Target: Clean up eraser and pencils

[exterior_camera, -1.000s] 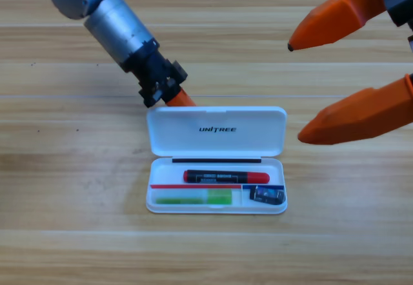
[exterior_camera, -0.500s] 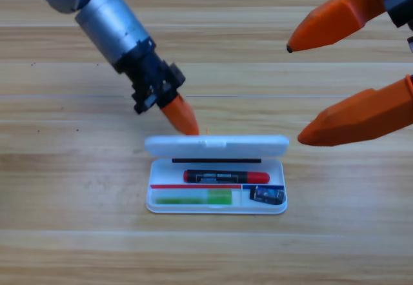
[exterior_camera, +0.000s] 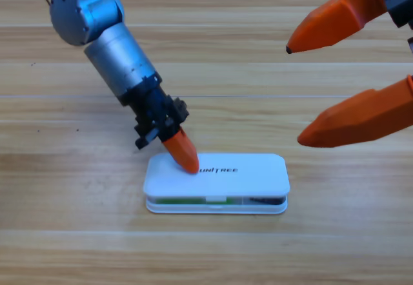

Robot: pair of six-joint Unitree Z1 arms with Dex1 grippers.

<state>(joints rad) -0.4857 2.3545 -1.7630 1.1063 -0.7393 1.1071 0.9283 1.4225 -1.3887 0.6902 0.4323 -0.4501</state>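
Note:
The white UNITREE case (exterior_camera: pixel 248 174) lies near the table's front with its lid down almost flat. My left gripper (exterior_camera: pixel 189 164) comes in from the upper left, and its orange jaws, pressed together into one wedge, rest on the lid's left part. Through the narrow gap at the front I see a sliver of the green pencil (exterior_camera: pixel 179 200) and a dark sliver (exterior_camera: pixel 264 200) where the eraser lies. The black-and-red pencil is hidden under the lid. My right gripper (exterior_camera: pixel 294 93) hangs large at the right edge, open and holding nothing.
The bare wooden table (exterior_camera: pixel 77 233) surrounds the case on all sides. The left arm's grey body (exterior_camera: pixel 116 53) slants across the upper left.
The lid has swung from standing open down onto the case, covering the pencils and eraser. My left gripper moved forward and down with it. The right gripper has not moved.

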